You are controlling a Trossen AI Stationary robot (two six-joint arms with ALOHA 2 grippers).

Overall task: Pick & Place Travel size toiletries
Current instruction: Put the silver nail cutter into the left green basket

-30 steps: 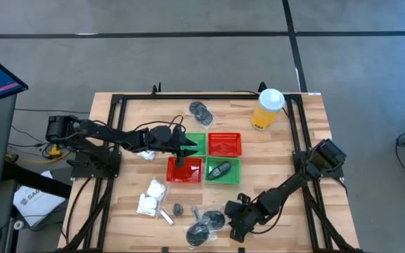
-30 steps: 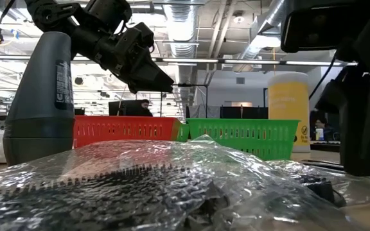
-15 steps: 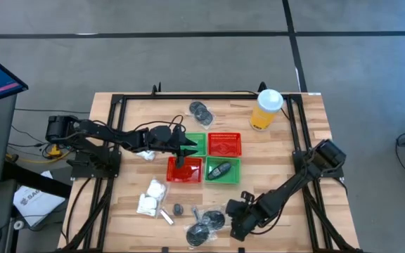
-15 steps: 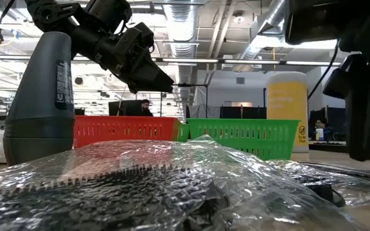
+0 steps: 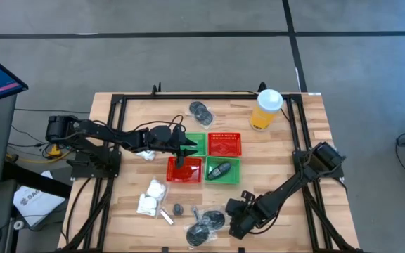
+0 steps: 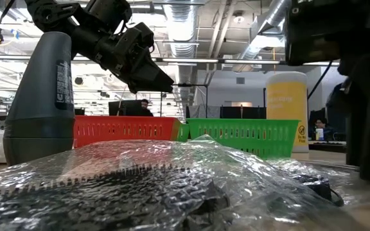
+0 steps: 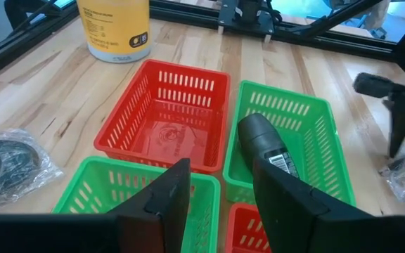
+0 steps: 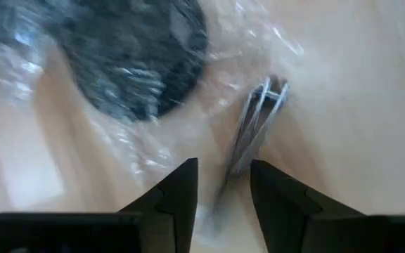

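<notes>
A dark grey disc in clear wrap [image 5: 202, 228] lies near the table's near edge and fills the low view's foreground [image 6: 140, 186]. My right gripper [image 5: 230, 211] hovers just to its right, open, with its fingers pointing down. In the right wrist view the gripper [image 8: 222, 172] is over the wrap's edge, beside a thin silvery tube [image 8: 257, 119]. White packets [image 5: 151, 197] and another thin tube [image 5: 166, 216] lie to the left. My left gripper [image 5: 188, 150] is open above the baskets [image 7: 220, 172].
Four mesh baskets sit mid-table: green [image 5: 197, 143], red [image 5: 224, 144], red [image 5: 184, 169], and green [image 5: 222, 170] holding a dark grey bottle [image 7: 262, 144]. A yellow cup [image 5: 267, 109] and more wrapped discs [image 5: 201, 110] stand near the far edge. A black frame [image 5: 297, 140] borders the table.
My right arm has shifted slightly over the wrapped disc near the table's near edge. In the low view its dark body now reaches lower. The left arm and the objects have stayed put.
</notes>
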